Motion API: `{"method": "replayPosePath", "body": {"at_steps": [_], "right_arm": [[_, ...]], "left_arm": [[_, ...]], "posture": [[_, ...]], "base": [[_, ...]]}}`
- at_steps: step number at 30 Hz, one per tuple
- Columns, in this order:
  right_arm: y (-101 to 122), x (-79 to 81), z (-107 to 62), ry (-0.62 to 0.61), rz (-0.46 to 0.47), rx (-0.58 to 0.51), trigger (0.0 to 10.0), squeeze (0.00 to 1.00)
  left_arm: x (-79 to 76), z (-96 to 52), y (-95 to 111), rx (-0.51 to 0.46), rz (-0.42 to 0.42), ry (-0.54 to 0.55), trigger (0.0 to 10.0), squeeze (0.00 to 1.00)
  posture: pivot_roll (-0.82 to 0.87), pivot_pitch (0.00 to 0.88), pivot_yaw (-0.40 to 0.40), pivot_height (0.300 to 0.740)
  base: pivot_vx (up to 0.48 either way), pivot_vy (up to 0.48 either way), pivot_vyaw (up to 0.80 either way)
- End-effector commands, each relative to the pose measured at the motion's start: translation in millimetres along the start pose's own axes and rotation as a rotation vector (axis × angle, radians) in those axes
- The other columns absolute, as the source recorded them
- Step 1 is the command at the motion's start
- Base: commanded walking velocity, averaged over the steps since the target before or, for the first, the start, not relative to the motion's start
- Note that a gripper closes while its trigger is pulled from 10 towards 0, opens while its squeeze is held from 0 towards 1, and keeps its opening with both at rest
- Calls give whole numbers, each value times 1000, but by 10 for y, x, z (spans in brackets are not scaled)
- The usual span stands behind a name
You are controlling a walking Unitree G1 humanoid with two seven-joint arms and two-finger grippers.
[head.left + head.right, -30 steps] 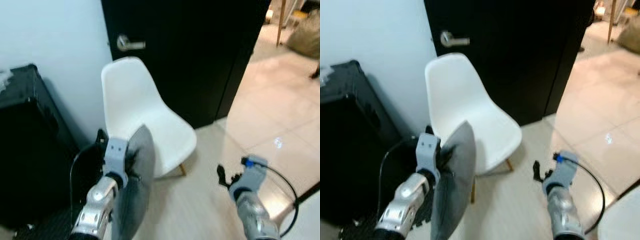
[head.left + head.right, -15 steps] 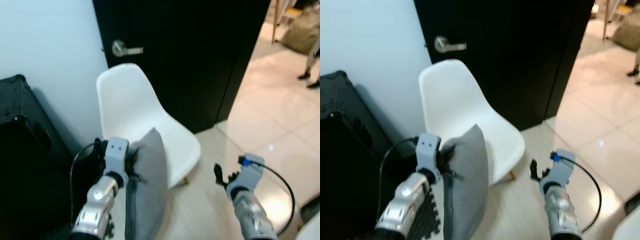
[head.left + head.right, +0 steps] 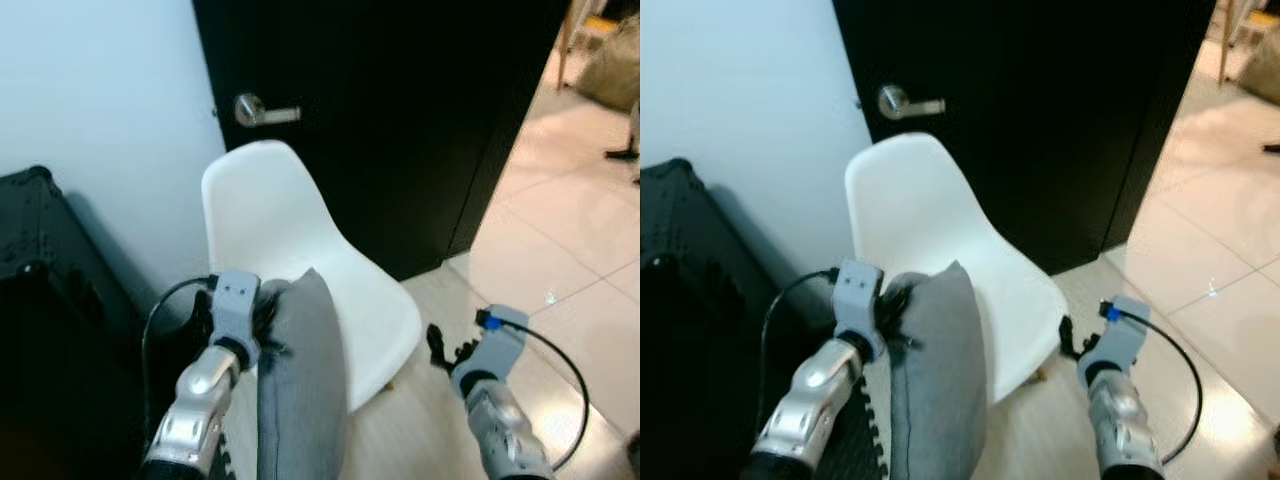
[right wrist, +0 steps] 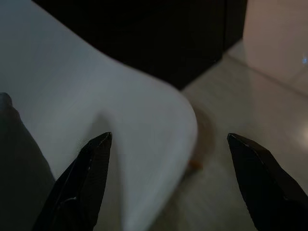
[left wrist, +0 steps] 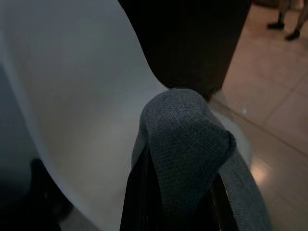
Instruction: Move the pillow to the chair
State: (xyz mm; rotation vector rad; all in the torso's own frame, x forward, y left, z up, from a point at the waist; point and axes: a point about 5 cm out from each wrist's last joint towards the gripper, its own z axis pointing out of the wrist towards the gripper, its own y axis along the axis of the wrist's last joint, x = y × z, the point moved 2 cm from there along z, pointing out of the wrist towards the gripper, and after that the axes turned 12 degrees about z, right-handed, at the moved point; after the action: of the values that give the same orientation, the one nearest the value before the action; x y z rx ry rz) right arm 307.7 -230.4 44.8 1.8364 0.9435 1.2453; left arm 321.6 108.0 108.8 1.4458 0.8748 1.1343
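You are getting soft, slightly blurred head views: light is glaring off the tiled floor (image 3: 590,270) right of the black door (image 3: 400,110), while the black case (image 3: 300,250) is casting a shadow on the wall beside the door. Both wrist views are coming through dim and unfocused.

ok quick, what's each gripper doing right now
Left gripper: shut on the pillow, beside the chair.
Right gripper: open, holding nothing, near the chair's front edge.
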Motion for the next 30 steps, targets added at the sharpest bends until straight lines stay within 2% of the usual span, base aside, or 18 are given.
{"method": "replayPosePath", "body": {"at_steps": [1,6,9,22,30], "right_arm": [[-100,12,-24,-3,9,28,10000,0],[-100,7,-27,-4,8,28,10000,0],[-105,7,-27,-5,9,29,10000,0],[-129,8,-41,-13,8,28,10000,0],[-133,5,-49,-18,11,24,10000,0]], "left_arm": [[177,35,261,-92,28,67,10000,0],[290,59,463,-148,45,122,10000,0],[305,71,536,-168,52,130,10000,0],[219,109,518,-152,61,102,10000,0],[203,168,585,-164,67,95,10000,0]], "posture": [[-64,58,27,740],[-63,59,25,740],[-60,59,26,740],[-61,65,35,740],[-61,68,39,740]], "base": [[356,0,0],[359,0,0],[360,0,0],[361,0,0],[359,0,0]]}}
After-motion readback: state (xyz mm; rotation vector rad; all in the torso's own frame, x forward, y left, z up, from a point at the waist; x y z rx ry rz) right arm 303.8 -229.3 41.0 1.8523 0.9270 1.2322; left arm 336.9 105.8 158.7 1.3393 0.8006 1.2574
